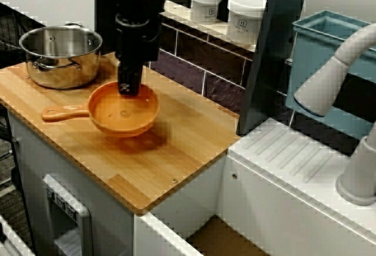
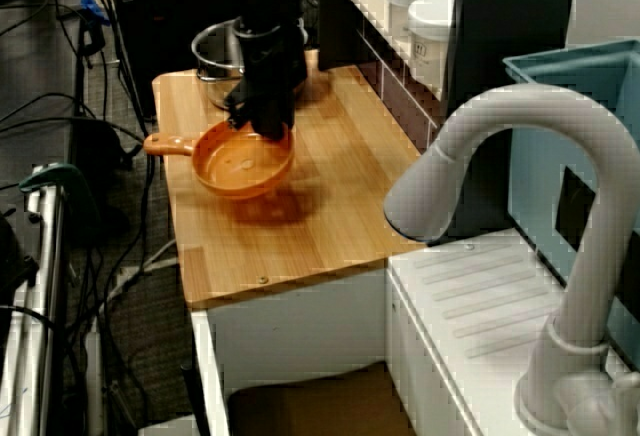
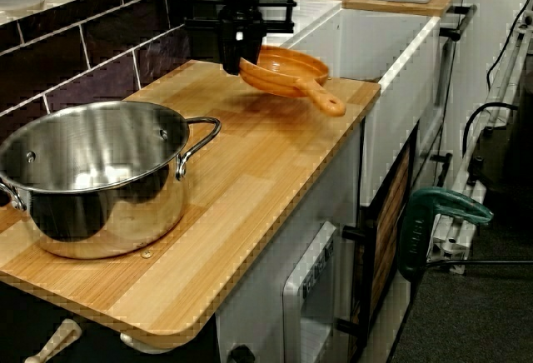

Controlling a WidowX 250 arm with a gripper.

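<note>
An orange pan [image 1: 123,112] with a long handle hangs a little above the wooden counter [image 1: 176,144] and casts a shadow on it. My black gripper [image 1: 129,86] comes down from above and is shut on the pan's far rim. In the view from the sink end, the gripper [image 2: 262,121] pinches the rim of the pan [image 2: 243,164], whose handle points left. In the view from the pot end, the pan [image 3: 283,67] tilts, its handle sloping down toward the counter's front edge, with the gripper [image 3: 236,59] at its left rim.
A steel pot [image 1: 60,53] with two handles stands on the counter's left end. Two white jars [image 1: 205,3] [image 1: 245,16] sit on the tiled ledge behind. To the right are a white sink drainboard [image 1: 294,156], a grey faucet [image 1: 341,74] and a blue bin [image 1: 320,56].
</note>
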